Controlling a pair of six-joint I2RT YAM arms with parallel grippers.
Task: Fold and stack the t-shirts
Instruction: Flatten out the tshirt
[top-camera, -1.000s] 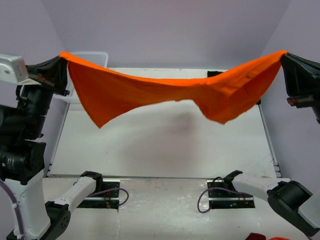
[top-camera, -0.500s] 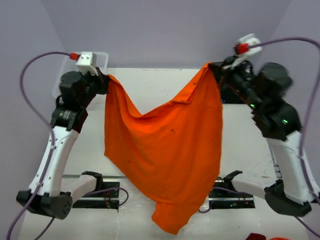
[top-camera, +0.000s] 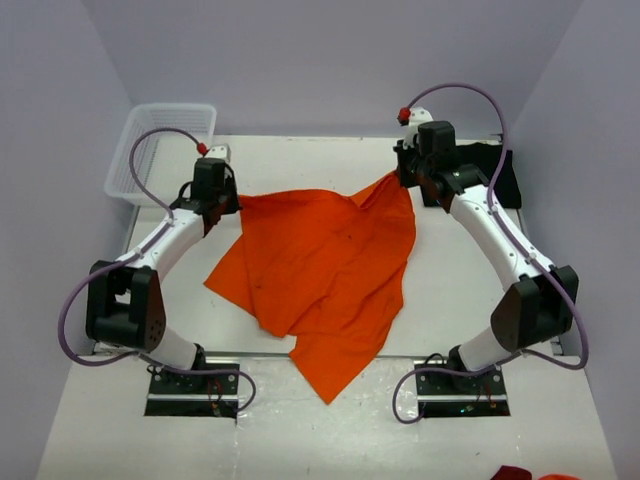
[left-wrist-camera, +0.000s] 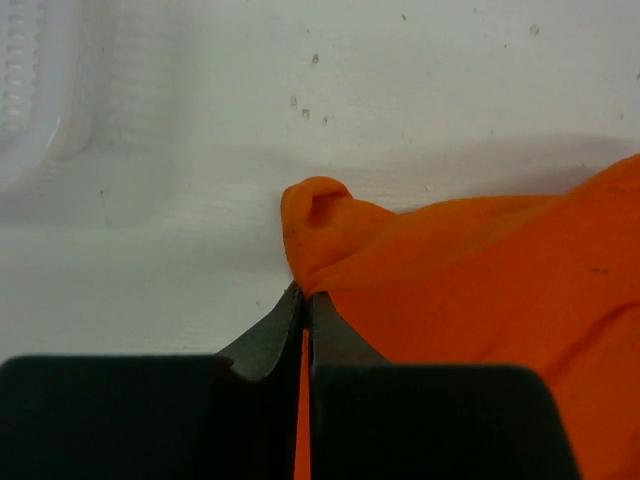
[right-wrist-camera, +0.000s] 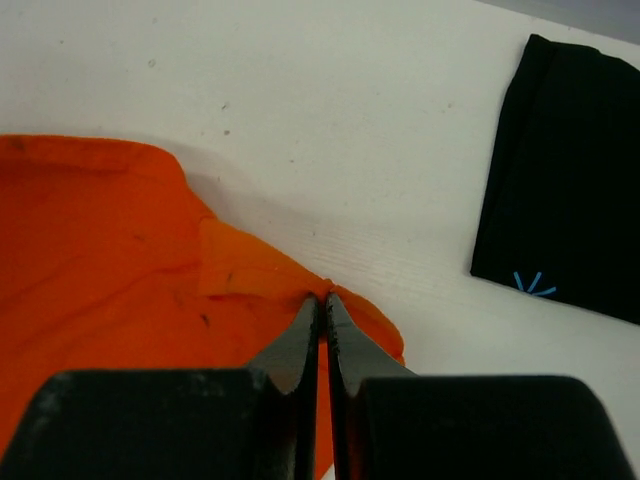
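Observation:
The orange t-shirt (top-camera: 325, 270) lies rumpled on the white table, its lower end reaching toward the arm bases. My left gripper (top-camera: 232, 200) is shut on its far left corner, low over the table; the wrist view shows cloth (left-wrist-camera: 440, 270) pinched between the closed jaws of that gripper (left-wrist-camera: 304, 298). My right gripper (top-camera: 400, 180) is shut on the far right corner, and orange cloth (right-wrist-camera: 120, 230) bunches at the tips of that gripper (right-wrist-camera: 323, 300). The black t-shirt (top-camera: 497, 178) lies folded at the back right, partly behind the right arm; it is also in the right wrist view (right-wrist-camera: 565, 170).
A white mesh basket (top-camera: 160, 150) stands at the back left corner, jutting over the table's (top-camera: 470, 290) left edge; its rim (left-wrist-camera: 35, 90) shows in the left wrist view. Purple walls close in on three sides.
Both grippers have come down from high up and moved toward the back, laying the orange t-shirt on the table. It hung in the air before; now most of it rests flat.

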